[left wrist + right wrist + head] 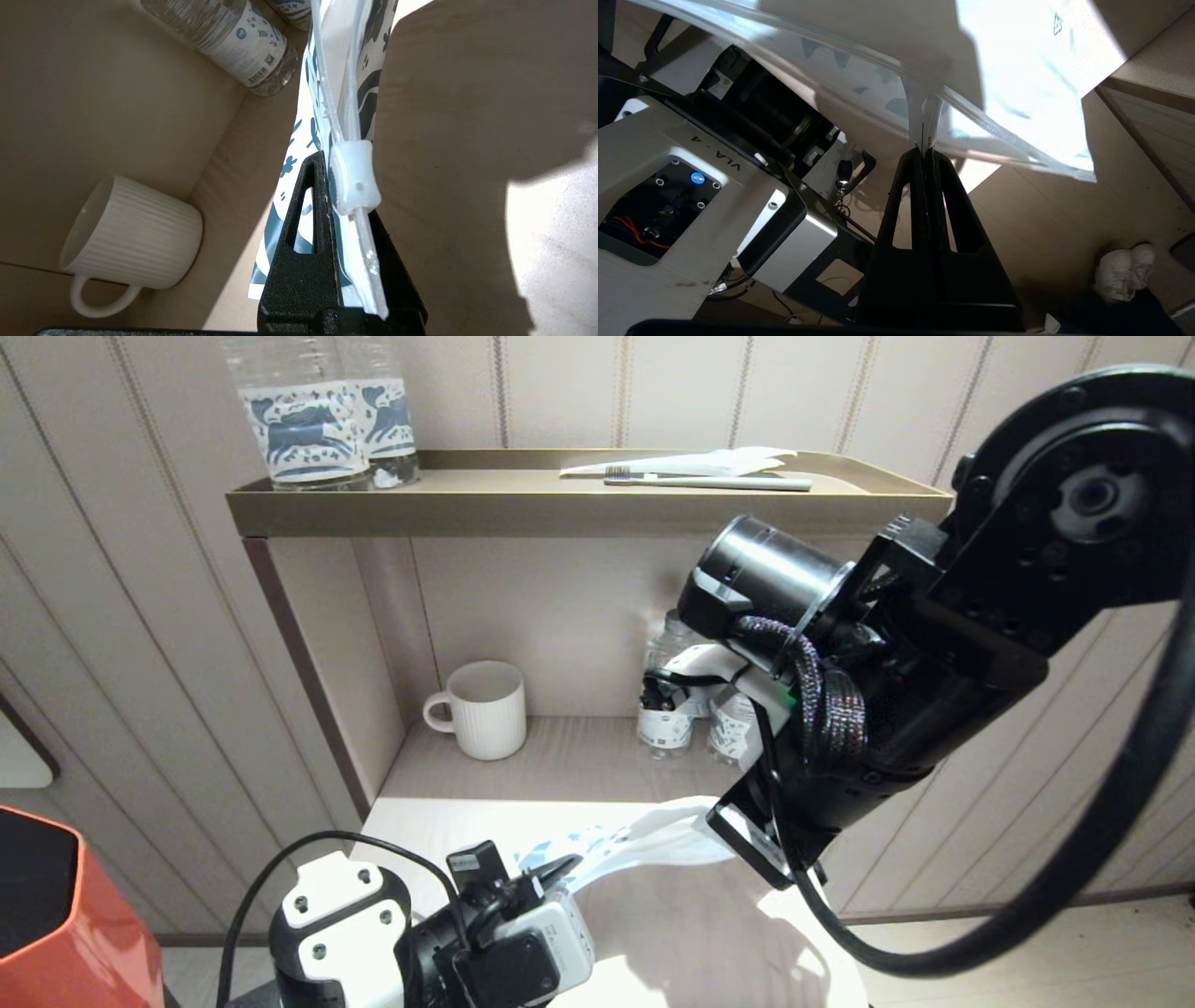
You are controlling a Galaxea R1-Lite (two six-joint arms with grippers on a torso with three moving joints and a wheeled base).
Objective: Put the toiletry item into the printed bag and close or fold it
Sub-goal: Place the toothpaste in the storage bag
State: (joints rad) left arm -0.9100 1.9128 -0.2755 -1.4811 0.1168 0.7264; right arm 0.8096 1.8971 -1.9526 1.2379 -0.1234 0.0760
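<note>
The printed bag (644,845), white with dark blue print, hangs stretched above the white table between both grippers. My left gripper (546,877) is shut on one end of the printed bag (292,149); in the left wrist view the left gripper (345,205) clamps it just below a frosted slider (355,175) on the clear zip strip. My right gripper (733,826), mostly hidden by its own arm, holds the other end. In the right wrist view the right gripper (926,149) is shut on a fold of the bag (1017,70). The slim white toothbrush does not show.
A ribbed white mug (485,709) and small bottles (665,723) stand on the lower shelf. The brass top shelf (560,513) carries horse-label bottles (322,420), a grey-green toothbrush (728,483) and a plain white wrapper (709,460). An orange object (47,915) sits at the left.
</note>
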